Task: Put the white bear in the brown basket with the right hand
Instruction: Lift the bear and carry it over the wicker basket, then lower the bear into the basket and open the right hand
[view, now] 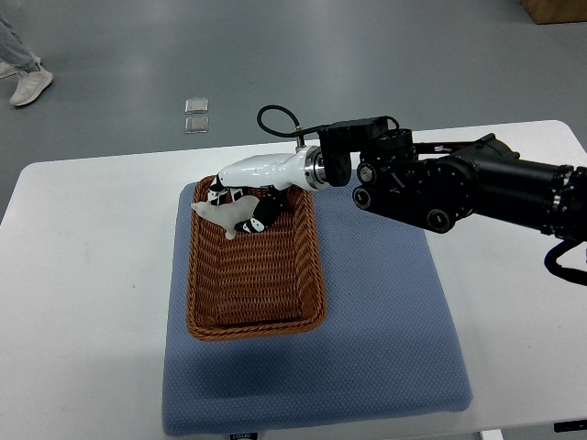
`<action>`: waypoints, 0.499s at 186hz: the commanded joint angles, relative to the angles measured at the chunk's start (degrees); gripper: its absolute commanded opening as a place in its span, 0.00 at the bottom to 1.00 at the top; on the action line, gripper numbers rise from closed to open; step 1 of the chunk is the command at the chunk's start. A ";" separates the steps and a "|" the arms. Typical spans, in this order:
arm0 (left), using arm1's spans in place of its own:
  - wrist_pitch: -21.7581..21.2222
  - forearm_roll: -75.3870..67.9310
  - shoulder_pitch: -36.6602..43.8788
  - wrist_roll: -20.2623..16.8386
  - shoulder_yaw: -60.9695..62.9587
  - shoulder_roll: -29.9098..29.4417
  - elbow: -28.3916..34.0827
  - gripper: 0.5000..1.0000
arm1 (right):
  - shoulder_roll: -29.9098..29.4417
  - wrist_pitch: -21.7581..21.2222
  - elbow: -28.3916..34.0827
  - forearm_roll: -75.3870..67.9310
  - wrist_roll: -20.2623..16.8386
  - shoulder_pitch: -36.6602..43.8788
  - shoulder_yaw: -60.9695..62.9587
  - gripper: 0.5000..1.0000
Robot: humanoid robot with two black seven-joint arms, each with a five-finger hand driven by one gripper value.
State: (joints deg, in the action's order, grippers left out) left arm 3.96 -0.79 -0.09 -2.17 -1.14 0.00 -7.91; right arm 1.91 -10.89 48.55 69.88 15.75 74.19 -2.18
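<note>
White table (83, 238), right hand (240, 197) seemingly gripping white bear (229, 216), over brown basket (255, 323)

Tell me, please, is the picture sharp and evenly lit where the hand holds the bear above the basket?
Top view: light is soft and even, shadows faint; the white bear and the white shell of the right hand run together, so their outlines are hard to separate; the brown basket weave is sharp; mild glare lies on the grey floor.
</note>
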 commanded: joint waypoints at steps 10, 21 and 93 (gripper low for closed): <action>0.00 0.00 0.00 -0.03 0.00 0.00 0.00 1.00 | -1.47 0.08 -0.30 0.17 -0.02 -1.85 -0.37 0.00; 0.00 0.00 0.00 -0.03 0.00 0.00 0.00 1.00 | -1.73 0.26 -0.47 0.17 -0.10 -2.64 -0.46 0.00; 0.00 0.08 0.00 -0.03 -0.09 0.00 0.00 1.00 | -1.91 0.87 -3.46 0.79 -0.19 -6.25 -2.57 0.00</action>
State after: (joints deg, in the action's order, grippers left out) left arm 3.96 -0.79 -0.08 -2.20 -1.23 0.00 -7.91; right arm 0.00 -10.11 45.94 70.56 15.56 68.56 -4.66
